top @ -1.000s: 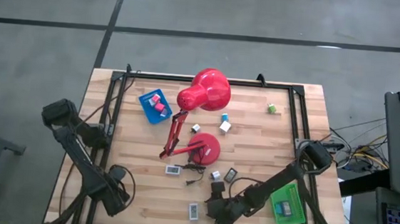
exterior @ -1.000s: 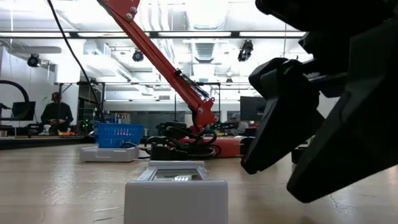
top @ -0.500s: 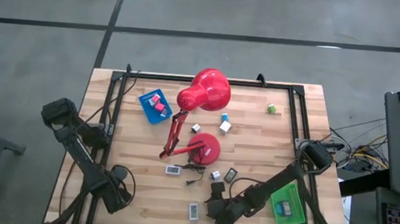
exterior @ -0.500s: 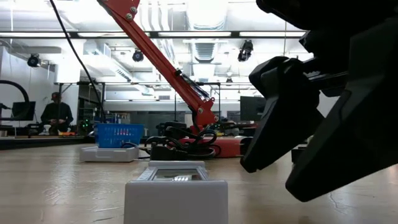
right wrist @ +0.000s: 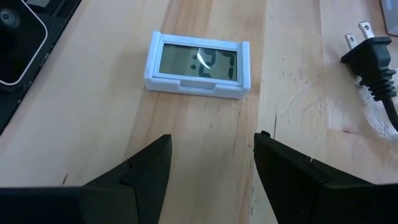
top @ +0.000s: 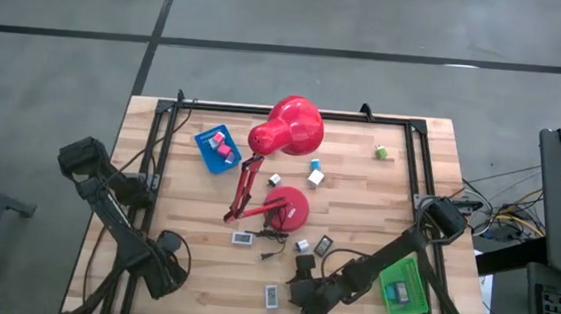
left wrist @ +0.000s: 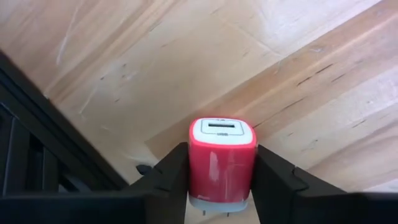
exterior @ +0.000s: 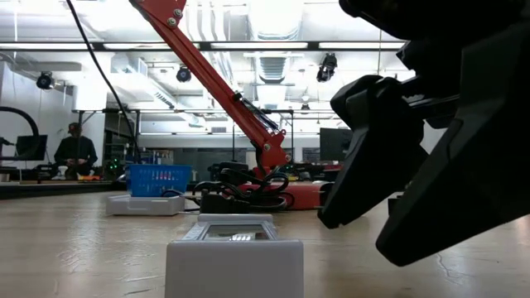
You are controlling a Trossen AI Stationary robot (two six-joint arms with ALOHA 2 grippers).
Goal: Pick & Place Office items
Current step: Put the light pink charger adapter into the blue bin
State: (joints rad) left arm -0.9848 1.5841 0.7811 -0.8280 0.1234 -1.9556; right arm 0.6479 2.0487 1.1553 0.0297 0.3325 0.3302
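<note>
My left gripper (left wrist: pixel 222 171) is shut on a pink charger block (left wrist: pixel 222 155) with a white slotted end face. It sits near the table's near-left corner (top: pixel 164 268). My right gripper (right wrist: pixel 211 158) is open and low over the near edge (top: pixel 302 297). It stands just right of a white flat digital clock (right wrist: pixel 198 64), which lies face up on the wood (top: pixel 273 295) (exterior: pixel 234 257). Other small blocks and flat rectangles lie around the red lamp's base (top: pixel 287 208). My left gripper pinches the pink charger block by its two long sides (left wrist: pixel 200 168), one finger (left wrist: pixel 168 177) on each. The block lies along the fingers. Its white slotted face (left wrist: pixel 222 129) points up toward the wrist camera, and its prongs point down and away from it.
The red desk lamp (top: pixel 285 127) stands mid-table, with its arm (exterior: pixel 224 83) rising. A blue tray (top: pixel 217 147) holds pink pieces at the far left. A green tray (top: pixel 403 287) lies at the near right. A black plug (right wrist: pixel 372 59) and its cord lie beside the clock.
</note>
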